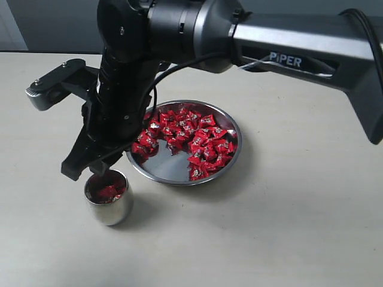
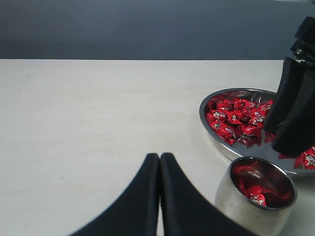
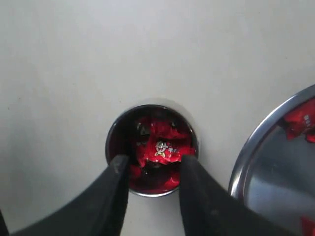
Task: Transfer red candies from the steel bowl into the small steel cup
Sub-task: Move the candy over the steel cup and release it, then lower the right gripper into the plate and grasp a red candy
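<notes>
Few red candies [image 1: 109, 192] in small steel cup [image 1: 112, 214]; most left in steel bowl [image 1: 170, 170]. Right claw [image 3: 154, 161] spread above cup, released. Left claw [image 2: 159, 158] clenched, empty.

Table [image 1: 287, 227]: the bowl and the cup stand on it.
Bowl [image 1: 170, 167]: about mid-table in the exterior view.
Cup [image 1: 111, 213]: upright, just beside the bowl, in front and to the left of it, a narrow gap between them.
Candies [image 1: 185, 134]: most lie in the bowl, across its back and right; its front-left floor is bare. A few lie inside the cup.
My right claw [image 3: 153, 162]: straight above the cup's mouth, one finger to each side of the opening; my arm comes in from the right, over the bowl.
My left claw [image 2: 160, 157]: high over bare table near the cup, the bowl beyond the cup.
</notes>
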Controlling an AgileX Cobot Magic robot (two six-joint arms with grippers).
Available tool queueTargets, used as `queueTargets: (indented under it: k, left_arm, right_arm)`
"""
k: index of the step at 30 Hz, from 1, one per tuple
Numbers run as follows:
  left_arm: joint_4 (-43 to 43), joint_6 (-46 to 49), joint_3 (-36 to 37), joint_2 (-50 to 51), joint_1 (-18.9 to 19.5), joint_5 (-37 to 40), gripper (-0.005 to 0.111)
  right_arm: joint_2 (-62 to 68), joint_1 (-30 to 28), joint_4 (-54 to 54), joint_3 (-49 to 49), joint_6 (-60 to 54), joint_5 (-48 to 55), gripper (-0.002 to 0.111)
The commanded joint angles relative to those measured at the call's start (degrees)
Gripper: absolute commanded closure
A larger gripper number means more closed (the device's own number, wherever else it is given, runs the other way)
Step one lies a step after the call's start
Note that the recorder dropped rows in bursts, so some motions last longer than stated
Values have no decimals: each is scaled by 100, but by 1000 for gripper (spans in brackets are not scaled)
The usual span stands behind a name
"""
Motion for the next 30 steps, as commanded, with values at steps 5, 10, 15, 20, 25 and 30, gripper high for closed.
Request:
queueTargets:
  k: [5, 10, 15, 20, 25, 30]
  left_arm:
    - [4, -1, 30, -39, 29, -57, 106]
    - [4, -1, 30, -39, 29, -57, 106]
    - [4, -1, 30, -39, 29, -57, 106]
    - [4, -1, 30, -39, 29, -57, 106]
    - [4, -1, 30, -39, 29, -57, 106]
    - [4, -1, 30, -39, 29, -68, 106]
  right_arm:
    - [-33, -57, -771, 6, 151, 42, 74]
    - [79, -298, -1564, 6, 840, -117, 74]
    - [483, -639, -1850, 6, 1117, -255, 74]
    - [786, -916, -1922, 6, 1299, -593, 74]
    - [965, -1008, -1933, 6, 1324, -1098, 74]
    - [1061, -1023, -1963, 6, 1324, -1363, 74]
